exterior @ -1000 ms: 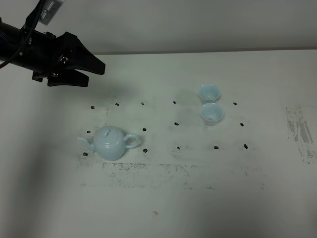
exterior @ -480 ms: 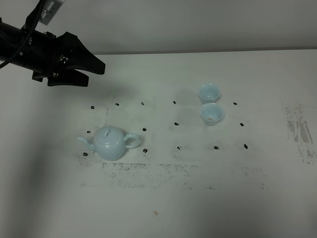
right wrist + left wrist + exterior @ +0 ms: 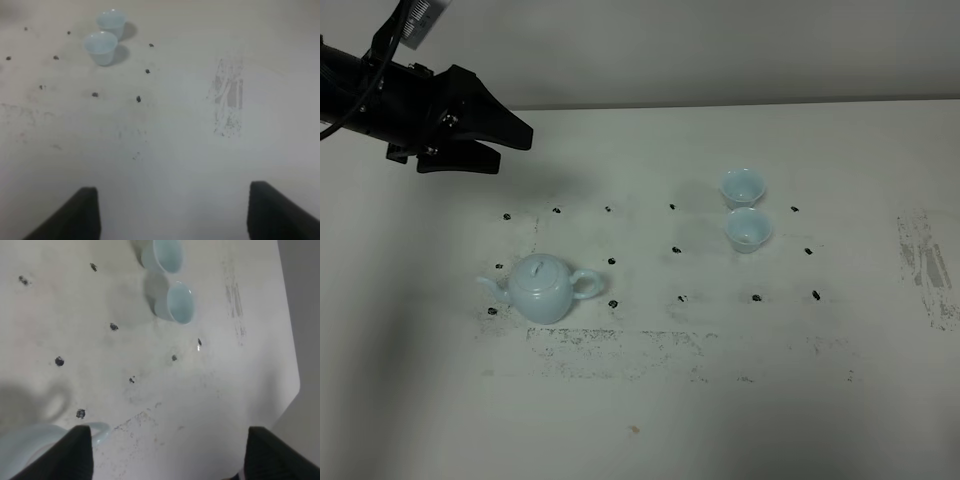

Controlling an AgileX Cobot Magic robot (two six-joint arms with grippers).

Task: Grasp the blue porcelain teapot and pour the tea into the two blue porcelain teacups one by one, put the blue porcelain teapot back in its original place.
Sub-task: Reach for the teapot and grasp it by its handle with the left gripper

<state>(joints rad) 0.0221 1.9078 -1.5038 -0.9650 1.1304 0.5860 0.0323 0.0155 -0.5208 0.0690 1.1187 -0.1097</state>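
**Both grippers open and empty, teapot standing on the table's left half**

My left gripper (image 3: 510,150) hangs over the far left corner of the table (image 3: 650,420), well apart from everything on it. The black arm comes in from the left, and the fingers point along the far edge towards the right and tip slightly down. The jaws are spread wide with nothing between them. The wrist view shows the same: my two dark fingertips (image 3: 80,452) stand far apart over bare tabletop.

My right gripper (image 3: 175,215) shows only in its own wrist view. Its jaws are also wide apart and empty, held above the right part of the table near a scuffed patch (image 3: 227,100).

The blue porcelain teapot (image 3: 545,288) stands upright on the left half of the table, about midway between the far and near edges, with its lid on. Its long axis, spout to handle, runs parallel to the near edge. The spout points to the left edge and the loop handle to the right, towards the cups. In my left wrist view the handle and part of the belly (image 3: 30,450) show just beside one fingertip.

The two teacups stand upright, right of the middle and nearer the far edge. The far teacup (image 3: 742,187) sits just behind the near teacup (image 3: 747,229), and I cannot tell whether they touch. Small black marks (image 3: 612,261) dot the table between the teapot and the cups.
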